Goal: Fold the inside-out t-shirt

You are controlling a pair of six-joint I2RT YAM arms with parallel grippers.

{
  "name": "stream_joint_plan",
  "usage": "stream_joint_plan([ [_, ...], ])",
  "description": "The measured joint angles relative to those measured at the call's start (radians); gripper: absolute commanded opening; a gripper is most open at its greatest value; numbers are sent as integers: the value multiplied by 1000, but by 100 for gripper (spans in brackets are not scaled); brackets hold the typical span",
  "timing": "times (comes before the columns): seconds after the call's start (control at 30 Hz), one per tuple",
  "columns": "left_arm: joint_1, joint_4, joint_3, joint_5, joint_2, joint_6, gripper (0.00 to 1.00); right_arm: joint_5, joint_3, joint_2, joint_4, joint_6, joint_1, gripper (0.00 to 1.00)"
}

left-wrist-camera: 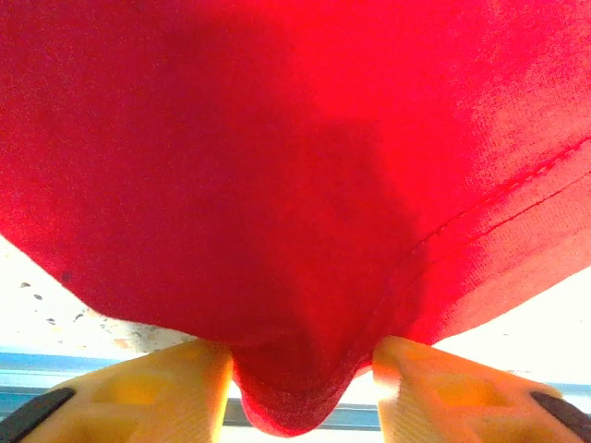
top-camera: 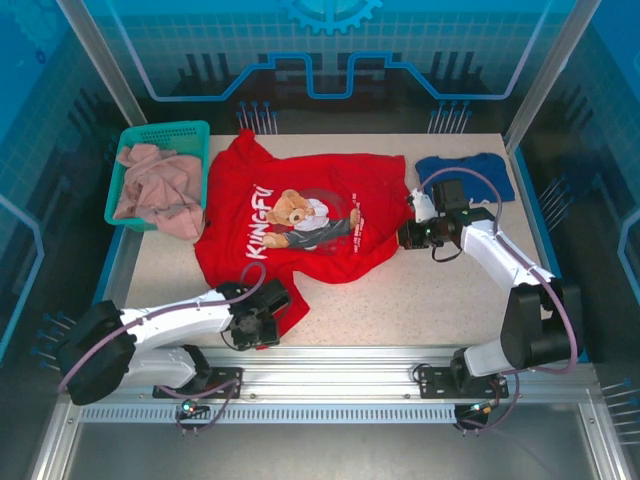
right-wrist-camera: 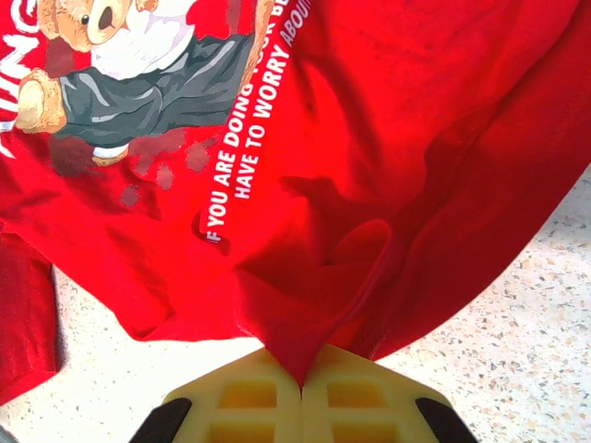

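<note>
**Top view.** The soft, bright red t-shirt point(top-camera: 300, 215) with a bear print is lying spread out and a bit wrinkly in the middle of the pale speckled table point(top-camera: 400, 300). The left gripper point(top-camera: 268, 318) is sitting at the shirt's 7 o'clock corner. The right gripper point(top-camera: 405, 235) is meeting its 3 o'clock edge. Both are dark and small here, so their fingers are hard to make out. A green plastic basket point(top-camera: 160, 132) full of little holes is sitting at 10 o'clock. A floppy pinkish-beige cloth point(top-camera: 155, 190) is spilling over its side. A dark blue t-shirt point(top-camera: 465, 170) is lying at 2 o'clock, partly behind the right arm. Bare table is lying open from 4 to 6 o'clock.

**Left wrist view.** The red t-shirt point(left-wrist-camera: 277, 166) is lying close below the camera, with a stitched hem running toward 3 o'clock. At 6 o'clock the left gripper point(left-wrist-camera: 300, 369) is closing on a thick bunch of cloth between its yellow plastic fingers point(left-wrist-camera: 175, 388). The picture edge is cutting them off.

**Right wrist view.** At 6 o'clock the right gripper point(right-wrist-camera: 302, 374) is pinching a pointed fold of the red t-shirt point(right-wrist-camera: 416, 138), with its ridged yellow fingers point(right-wrist-camera: 249, 397) pressed together. The bear is cut off at 11 o'clock. Open table point(right-wrist-camera: 517, 341) is showing at 4 o'clock.
</note>
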Motion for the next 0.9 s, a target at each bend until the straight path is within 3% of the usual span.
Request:
stream_joint_plan([
  [0.17, 0, -1, 0, 0, 5, 11, 30, 4, 0, 0, -3, -3, 0, 0],
  [0.43, 1, -1, -6, 2, -3, 30, 0, 11, 0, 0, -3, -3, 0, 0],
  [0.67, 16, -13, 9, -34, -59, 82, 0, 38, -15, -15, 9, 6, 0, 0],
  [0.77, 61, -46, 101, -116, -159, 135, 0, 41, -31, -56, 35, 33, -8, 0],
  [0.9, 132, -7, 303, -304, -317, 257, 0, 47, -23, -123, 103, 71, -42, 0],
])
